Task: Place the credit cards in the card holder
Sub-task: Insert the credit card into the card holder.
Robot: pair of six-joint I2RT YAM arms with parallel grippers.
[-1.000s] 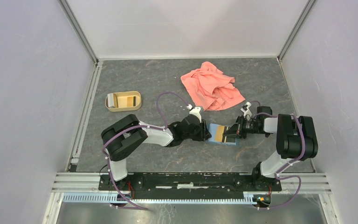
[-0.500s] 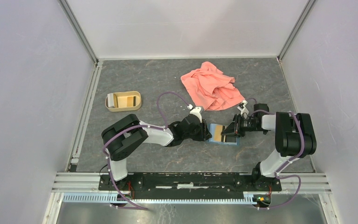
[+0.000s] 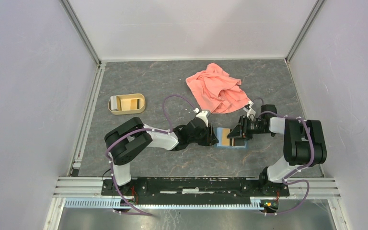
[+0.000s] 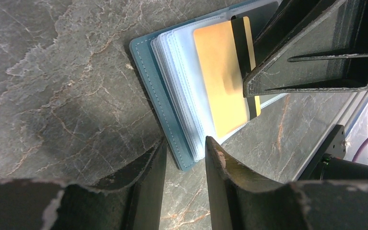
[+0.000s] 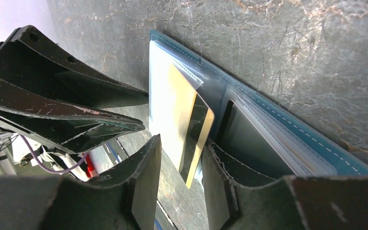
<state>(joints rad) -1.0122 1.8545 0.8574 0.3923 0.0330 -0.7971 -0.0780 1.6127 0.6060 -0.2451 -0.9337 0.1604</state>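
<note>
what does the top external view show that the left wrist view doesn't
Only the top external view: the salmon cloth, the tan tray and both arms in full. Only the left wrist view: the card holder with its stitched edge and stacked clear sleeves, and the dark stripe on the credit card. Both: the card holder lying open with the credit card on it, the left gripper and right gripper on either side.

Overhead view looks down; both wrist views closely face the card holder (image 4: 177, 81).
</note>
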